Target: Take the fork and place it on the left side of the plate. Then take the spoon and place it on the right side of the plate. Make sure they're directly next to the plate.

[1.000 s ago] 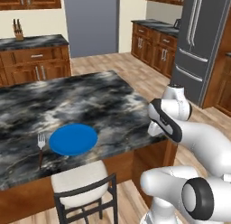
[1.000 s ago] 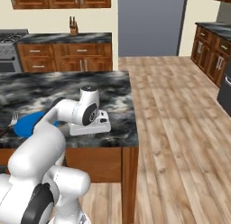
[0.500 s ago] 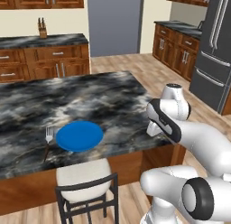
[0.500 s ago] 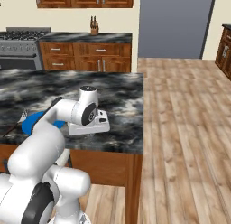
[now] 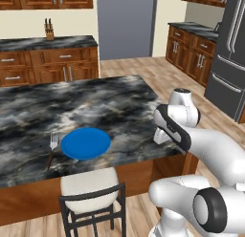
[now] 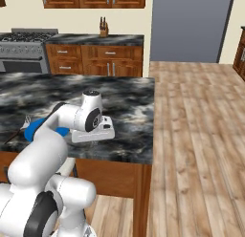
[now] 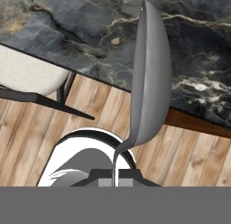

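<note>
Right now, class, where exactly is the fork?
The fork lies on the dark marble island counter in the left base view, directly against the blue plate on its left side.

Bare counter (image 5: 119, 100) right of the plate (image 5: 85, 143) — only the fork (image 5: 52, 147) crowds its left.

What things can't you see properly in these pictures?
- The spoon: in the hand view its handle end runs off the bottom edge, so the jaws' hold on it is cut off.
- The plate: in the right base view the robot's arm covers most of it.
- The fork: in the left base view its dark handle blends into the dark counter, too small to trace.
</note>
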